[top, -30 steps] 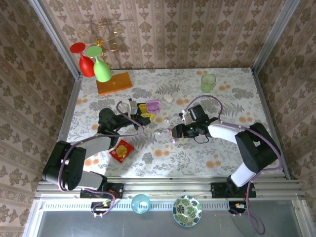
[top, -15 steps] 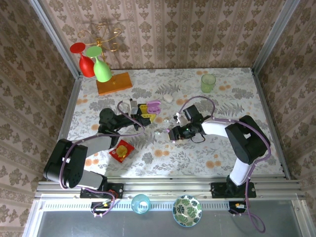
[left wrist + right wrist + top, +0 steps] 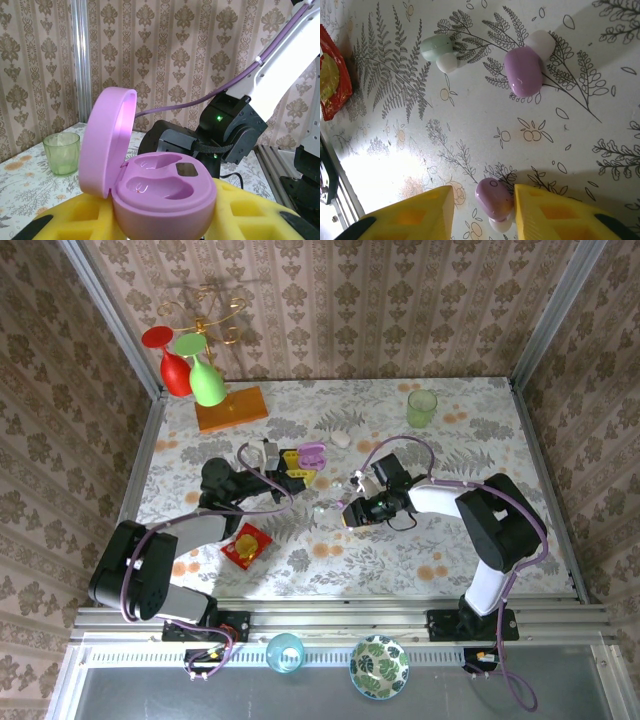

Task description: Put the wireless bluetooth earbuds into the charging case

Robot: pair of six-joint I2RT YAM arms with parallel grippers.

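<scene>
Right end effector, released, straddles a purple earbud lying mid-surface; left end effector grasps the open charging case; hazard: an off-centre pinch may flick the tiny earbud away.

In the top external view you are looking down on the whole table from above and behind the arm bases. The left wrist camera is looking nearly level across the table, very close to the purple charging case, facing the right arm and the green cup; the overhead view is sharing both. The right wrist camera is pointing straight down at close range, sharing the red packet with the overhead view.
</scene>
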